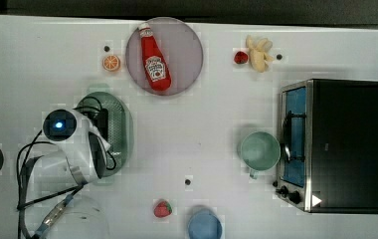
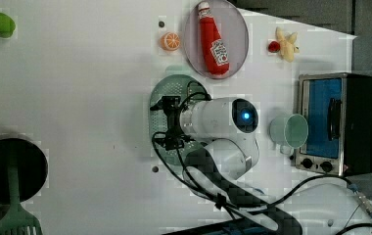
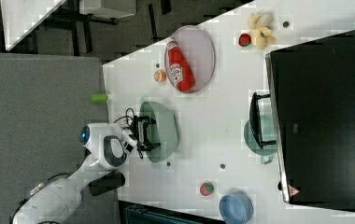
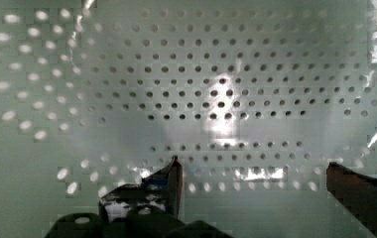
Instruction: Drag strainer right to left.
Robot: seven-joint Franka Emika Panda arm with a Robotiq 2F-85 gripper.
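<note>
Gripper (image 4: 251,171) hangs wide open, grasping nothing, its fingers (image 4: 172,178) spread inside the strainer (image 1: 122,127), which sits directly beneath it toward the top view's left, below the plate (image 1: 187,55).

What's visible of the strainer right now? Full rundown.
The strainer is a pale mint-green oval colander, plastic by the look, with rows of small round holes across its inside and a small tab handle at one end. It sits upright on the white table, at the top view's left, below the grey-pink plate with the ketchup bottle. The open claw reaches down into its bowl; contact cannot be told.
</note>
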